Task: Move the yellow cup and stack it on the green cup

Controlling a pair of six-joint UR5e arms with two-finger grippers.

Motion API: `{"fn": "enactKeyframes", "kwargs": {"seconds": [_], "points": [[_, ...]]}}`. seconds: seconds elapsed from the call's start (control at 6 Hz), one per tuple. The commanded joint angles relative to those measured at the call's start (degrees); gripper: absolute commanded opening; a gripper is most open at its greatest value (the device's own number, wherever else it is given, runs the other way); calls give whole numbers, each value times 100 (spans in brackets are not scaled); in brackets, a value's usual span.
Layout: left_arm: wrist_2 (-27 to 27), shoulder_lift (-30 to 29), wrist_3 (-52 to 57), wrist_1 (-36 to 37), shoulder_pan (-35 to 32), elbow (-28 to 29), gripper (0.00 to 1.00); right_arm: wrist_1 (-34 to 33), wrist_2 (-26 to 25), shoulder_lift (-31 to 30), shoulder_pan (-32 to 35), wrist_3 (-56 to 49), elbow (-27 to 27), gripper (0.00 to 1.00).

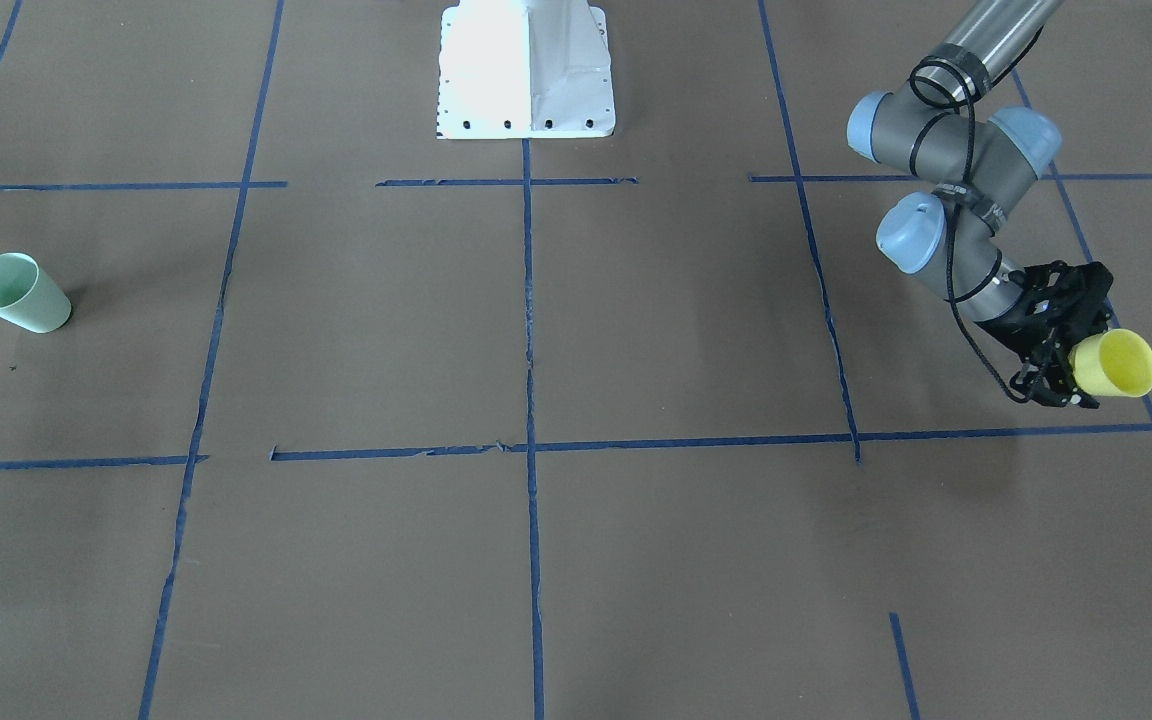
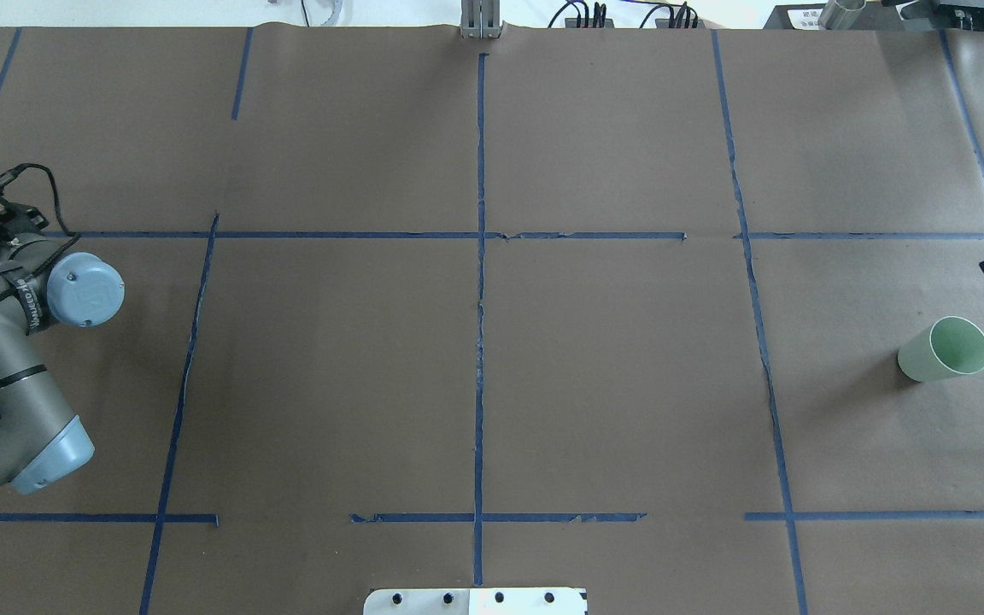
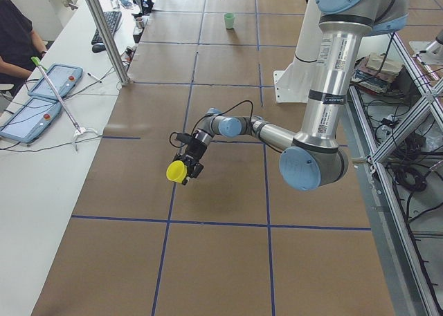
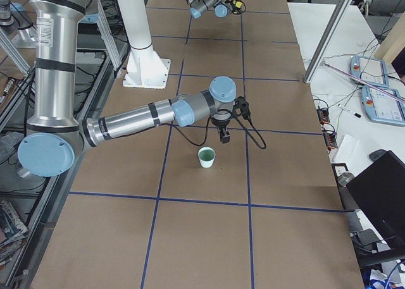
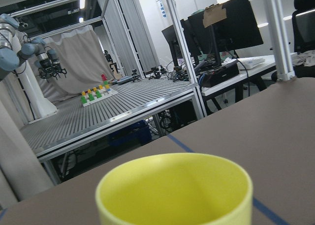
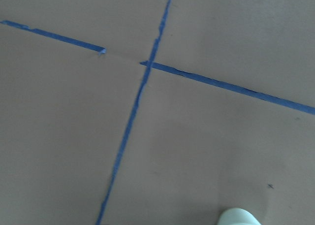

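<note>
My left gripper (image 1: 1064, 368) is shut on the yellow cup (image 1: 1117, 363) and holds it on its side above the table at my far left, mouth pointing outward. The cup also shows in the exterior left view (image 3: 176, 171) and fills the bottom of the left wrist view (image 5: 174, 193). The green cup (image 2: 945, 350) stands upright on the table at my far right; it also shows in the front-facing view (image 1: 18, 292). My right gripper (image 4: 224, 137) hovers just beyond the green cup (image 4: 206, 157). It shows whole in the exterior right view, and it is open.
The brown paper-covered table (image 2: 612, 376) carries a grid of blue tape lines. The white robot base (image 1: 526, 70) stands at the middle of the near side. An operators' desk with tablets (image 3: 41, 95) runs along the far side.
</note>
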Motion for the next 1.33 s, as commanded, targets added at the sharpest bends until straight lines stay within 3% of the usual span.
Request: {"fn": "enactKeyframes", "kwargs": {"seconds": [0.0, 0.17, 0.33, 0.5, 0.67, 0.83, 1.0, 1.17], "points": [[54, -168, 2309, -3255, 9, 312, 6, 280, -38, 842, -738, 1476, 13, 100], [-112, -299, 3549, -4831, 53, 585, 6, 280, -108, 1291, -1090, 2198, -13, 100], [-366, -788, 4484, -5204, 288, 631, 6, 289, -187, 1539, -1328, 2597, 4, 100], [-707, -1019, 4545, -5277, 526, 570, 4, 280, -197, 1733, -1574, 2697, 4, 100], [-1268, -1021, 5137, -6122, 615, 570, 1, 280, -197, 2022, -1803, 3220, -31, 100], [-2030, -1047, 6623, -6913, 703, 587, 2, 280, -284, 2321, -1988, 3851, -49, 100], [-2891, -1126, 7394, -7348, 747, 561, 2, 245, -676, 2341, -2294, 3936, -66, 100], [-3439, -1196, 7454, -7543, 756, 500, 2, 245, -784, 2733, -2497, 4320, -406, 100]]}}
